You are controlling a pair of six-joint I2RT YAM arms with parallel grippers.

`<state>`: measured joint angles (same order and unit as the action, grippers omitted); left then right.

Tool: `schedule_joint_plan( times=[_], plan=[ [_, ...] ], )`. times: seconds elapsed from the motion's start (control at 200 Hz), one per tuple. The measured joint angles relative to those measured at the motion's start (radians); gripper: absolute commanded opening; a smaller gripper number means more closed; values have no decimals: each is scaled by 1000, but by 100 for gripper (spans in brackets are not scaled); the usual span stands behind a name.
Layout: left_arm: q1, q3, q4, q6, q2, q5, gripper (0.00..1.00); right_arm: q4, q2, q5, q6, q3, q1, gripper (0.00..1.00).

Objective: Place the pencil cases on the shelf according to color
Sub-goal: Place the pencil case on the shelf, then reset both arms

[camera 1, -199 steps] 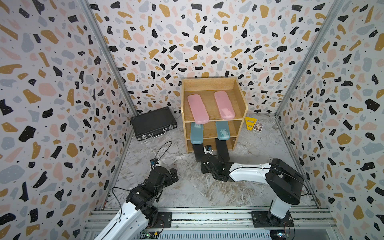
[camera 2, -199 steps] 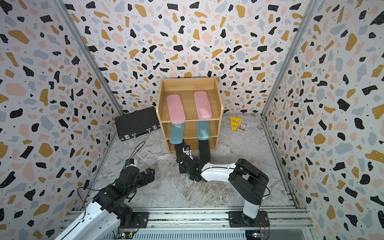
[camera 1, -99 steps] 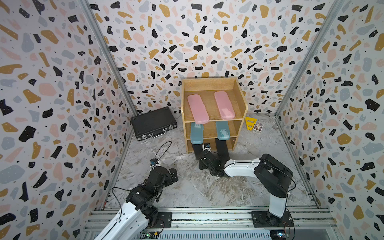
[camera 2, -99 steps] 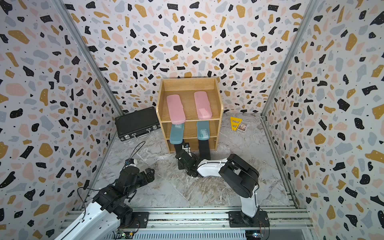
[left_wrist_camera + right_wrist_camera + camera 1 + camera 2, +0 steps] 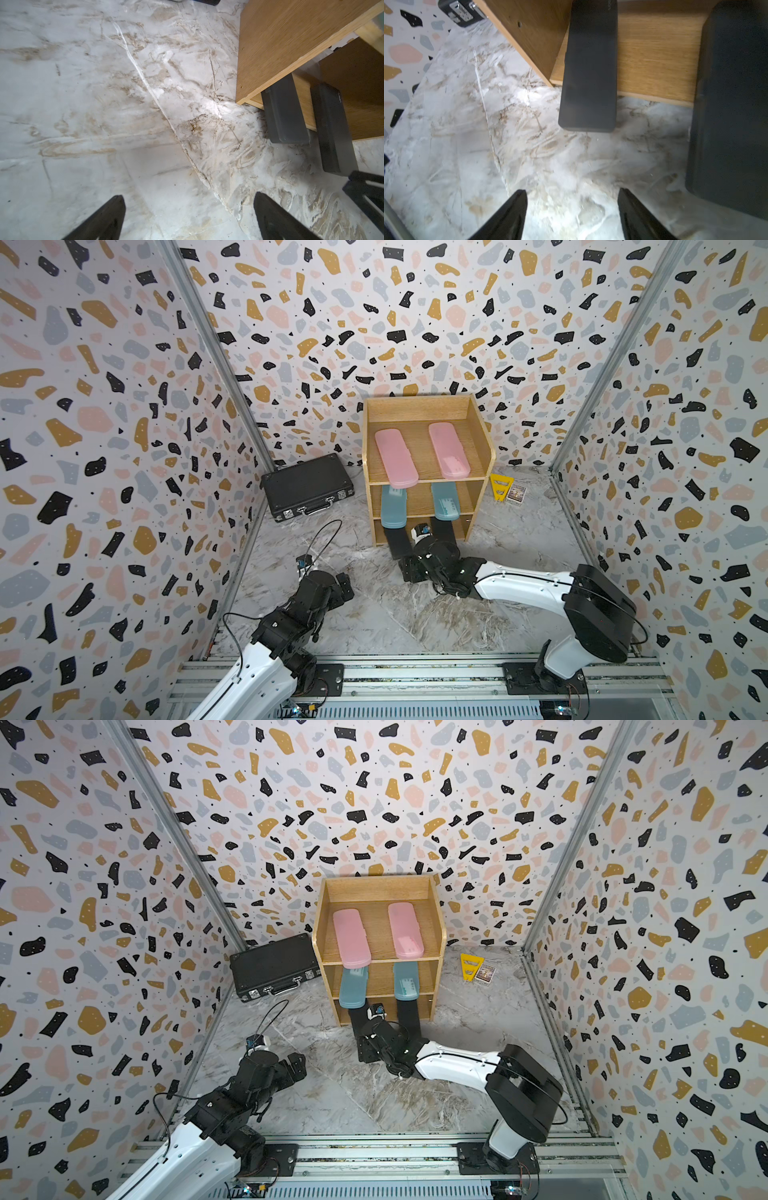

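The wooden shelf (image 5: 482,435) (image 5: 436,915) stands at the back. Two pink pencil cases (image 5: 396,458) (image 5: 449,450) lie on its top tier and two teal ones (image 5: 393,506) (image 5: 444,502) on the middle tier. Two black ones (image 5: 589,68) (image 5: 733,104) stick out of the bottom tier over the floor. My right gripper (image 5: 410,568) (image 5: 572,193) hangs open just in front of them, with only floor between its fingers. My left gripper (image 5: 345,585) (image 5: 189,199) is open and empty over the floor to the left; its view shows both black cases (image 5: 284,112) (image 5: 332,133).
A black briefcase (image 5: 307,485) (image 5: 274,965) lies left of the shelf against the wall. A yellow card (image 5: 498,484) and a small box (image 5: 516,493) lie right of the shelf. Patterned walls close in on three sides. A loose cable (image 5: 320,539) arcs above the left wrist.
My right gripper has gone from shut to open, and that arm's elbow has swung out to the right. The left arm and the cases on the upper tiers have not moved.
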<state>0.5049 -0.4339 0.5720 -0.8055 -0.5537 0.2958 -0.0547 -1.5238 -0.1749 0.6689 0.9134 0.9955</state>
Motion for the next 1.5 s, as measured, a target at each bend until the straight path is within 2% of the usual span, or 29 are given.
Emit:
schedule_joint_plan(
  times=[0.07,0.155,0.29,0.44,0.556,0.641,0.796,0.976,1.106,1.276,1.376,1.502],
  plan=[
    [0,-14,-1,2,-16,24,100,-58,74,-10,-5,-53,4,85],
    [0,-29,-5,14,-43,64,100,-145,191,-51,-13,-134,10,100],
    [0,-52,-28,72,-89,152,100,-332,442,-215,-15,-232,10,100],
    [0,-57,-114,164,-133,283,100,-481,677,-427,-43,-253,-23,100],
    [0,-54,-242,277,-172,379,100,-514,774,-556,-90,-264,-87,100],
    [0,-32,-366,378,-206,449,100,-497,806,-609,-150,-281,-182,100],
    [-21,50,-597,536,-274,511,100,-366,777,-594,-274,-343,-432,100],
    [-147,139,-827,650,-378,431,100,-146,620,-568,-420,-399,-646,100],
    [-222,194,-1022,709,-524,349,100,119,517,-549,-521,-491,-700,100],
    [-264,192,-1199,777,-663,231,100,440,332,-528,-616,-598,-739,100],
    [-300,182,-1389,808,-850,172,100,600,237,-525,-656,-620,-754,100],
    [-329,167,-1374,815,-889,105,100,835,150,-472,-678,-642,-792,100]
  ],
)
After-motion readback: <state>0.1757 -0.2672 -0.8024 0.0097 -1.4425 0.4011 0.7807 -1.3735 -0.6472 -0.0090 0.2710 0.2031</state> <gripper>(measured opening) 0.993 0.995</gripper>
